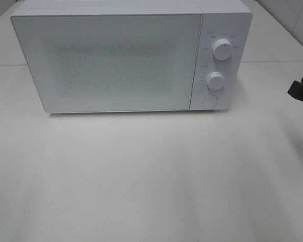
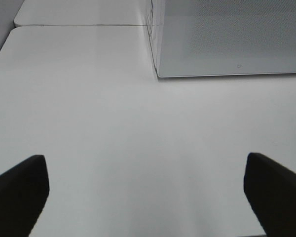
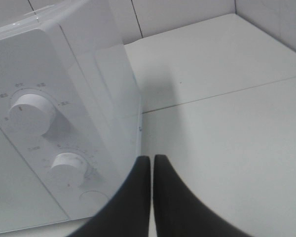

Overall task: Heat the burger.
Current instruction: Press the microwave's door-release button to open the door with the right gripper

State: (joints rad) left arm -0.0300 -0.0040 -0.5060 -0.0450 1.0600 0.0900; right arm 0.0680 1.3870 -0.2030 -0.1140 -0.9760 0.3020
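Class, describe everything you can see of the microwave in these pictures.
The microwave is a white, glossy box standing upright on the white table. Its wide door, with a speckled mesh window, is shut. On the panel to the door's right sit an upper knob, a lower knob and a round button. Nothing else is seen touching it.

White seamed tabletop [image 1: 141,176], pale tiled wall [image 3: 177,15] behind, soft even light

Microwave [image 1: 116,15]: white casing.
Door [image 1: 111,68]: pale grey, fine dotted mesh pattern at centre.
Knobs [image 1: 222,49]: white, ringed by small grey markings.
Table [image 1: 141,176]: plain off-white.
Left gripper [image 2: 144,158]: black.
Right gripper [image 3: 152,197]: black.
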